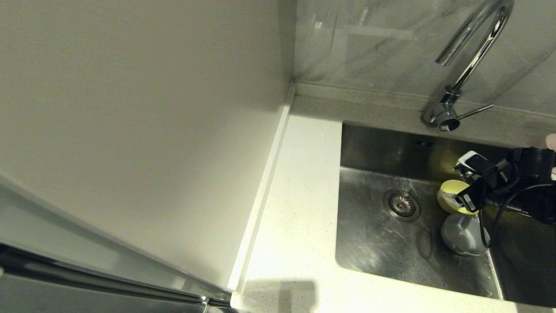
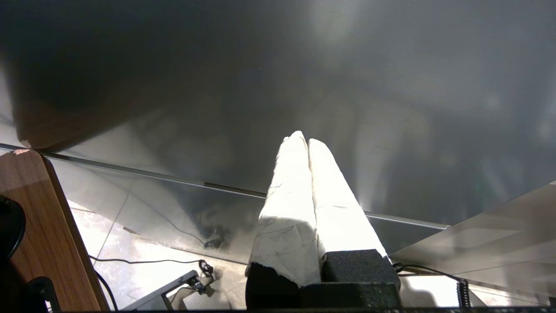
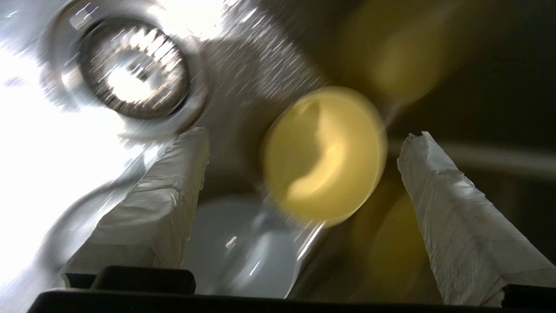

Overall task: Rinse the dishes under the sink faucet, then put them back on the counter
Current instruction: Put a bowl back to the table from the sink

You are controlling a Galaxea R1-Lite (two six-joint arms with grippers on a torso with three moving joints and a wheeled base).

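In the sink, a yellow bowl lies tilted near the right wall, its hollow turned toward my right gripper. That gripper hangs over it, open, with the taped fingers wide apart and nothing held. A grey-blue bowl rests just in front of the yellow one. A pale pink shape peeks in at the right edge. The faucet rises behind the sink. My left gripper is shut and empty, away from the sink.
The drain strainer sits left of the bowls. The faucet's side lever points right. White speckled counter runs along the sink's left, bounded by an off-white panel. The left wrist faces a grey cabinet front.
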